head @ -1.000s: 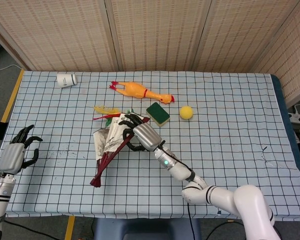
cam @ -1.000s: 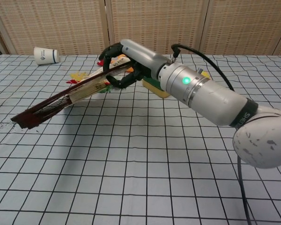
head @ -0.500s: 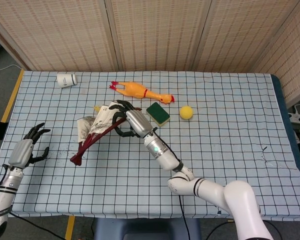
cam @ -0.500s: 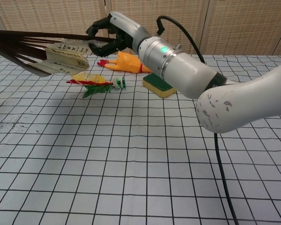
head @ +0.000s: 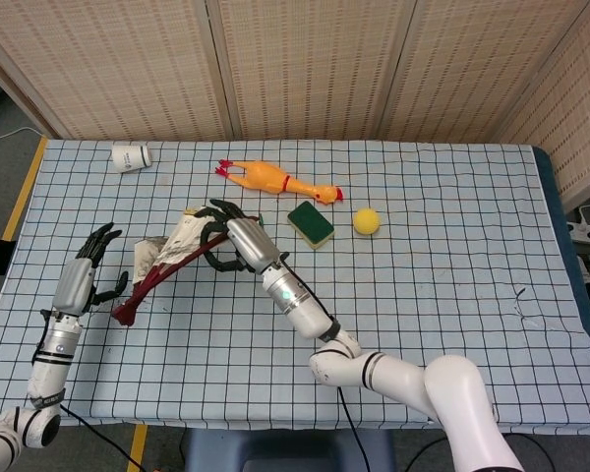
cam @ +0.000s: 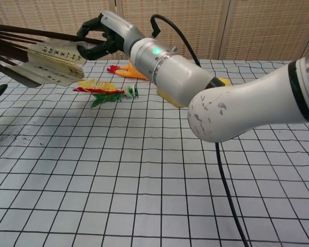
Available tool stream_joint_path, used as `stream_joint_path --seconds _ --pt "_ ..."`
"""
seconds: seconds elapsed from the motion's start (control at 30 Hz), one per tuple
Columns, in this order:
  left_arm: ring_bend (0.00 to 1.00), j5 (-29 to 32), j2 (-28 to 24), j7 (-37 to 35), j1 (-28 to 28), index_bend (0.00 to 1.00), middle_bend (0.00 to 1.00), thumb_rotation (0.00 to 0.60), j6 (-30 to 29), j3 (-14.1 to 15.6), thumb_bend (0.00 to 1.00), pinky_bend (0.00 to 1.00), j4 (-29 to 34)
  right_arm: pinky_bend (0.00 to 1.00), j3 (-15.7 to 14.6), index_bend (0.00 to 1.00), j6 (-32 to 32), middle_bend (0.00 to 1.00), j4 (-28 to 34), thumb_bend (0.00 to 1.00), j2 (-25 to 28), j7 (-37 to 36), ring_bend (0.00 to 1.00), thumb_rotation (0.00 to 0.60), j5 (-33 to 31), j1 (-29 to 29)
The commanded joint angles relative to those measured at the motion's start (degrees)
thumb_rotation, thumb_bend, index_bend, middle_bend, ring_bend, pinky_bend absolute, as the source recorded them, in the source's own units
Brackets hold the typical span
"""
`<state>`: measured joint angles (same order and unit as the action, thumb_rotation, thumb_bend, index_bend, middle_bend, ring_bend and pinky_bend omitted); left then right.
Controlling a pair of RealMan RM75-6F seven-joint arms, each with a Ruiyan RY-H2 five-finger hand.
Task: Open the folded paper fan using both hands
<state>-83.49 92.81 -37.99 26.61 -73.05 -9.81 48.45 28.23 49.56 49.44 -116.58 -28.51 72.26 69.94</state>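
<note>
The right hand (head: 238, 239) grips the barely spread fan (head: 167, 260) aloft, and the left hand (head: 83, 282), fingers wide, hovers just beside its ribs, so the opening is mostly undone.

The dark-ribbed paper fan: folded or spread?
Partly spread: the paper fan shows ribs splaying apart and some pleats exposed, gripped by the right hand.

One paper fan (head: 173, 258), one rubber chicken (head: 273, 180), one sponge (head: 311, 224), one yellow ball (head: 367, 221), one paper cup (head: 131, 156), one feathered toy (cam: 105, 88).

Robot test station, indoor lab setting.
Grid-patterned tablecloth (head: 452, 256) covers the table; woven folding screens (head: 305, 69) enclose it; scattered props include a rubber chicken (head: 275, 180).
</note>
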Motion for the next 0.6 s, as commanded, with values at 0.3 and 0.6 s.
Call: stream_joint_path --seconds 0.3,0.6 --pt "0.00 -0.1 3.5 -1.8 1.4 0.06 0.00 0.569 -0.1 0.0 0.43 0.13 1.1 0.04 1.4 0.83 -1.1 0.18 -2.6 0.51 -2.3 1.8 0.00 0.600 -2.6 2.2" --pt "0.00 1.2 6.2 -3.4 3.5 0.11 0.00 0.584 0.4 -1.9 0.42 0.13 1.8 0.04 1.1 0.83 -0.5 0.18 -2.9 0.51 -2.9 3.1 0.00 0.600 -2.9 2.4"
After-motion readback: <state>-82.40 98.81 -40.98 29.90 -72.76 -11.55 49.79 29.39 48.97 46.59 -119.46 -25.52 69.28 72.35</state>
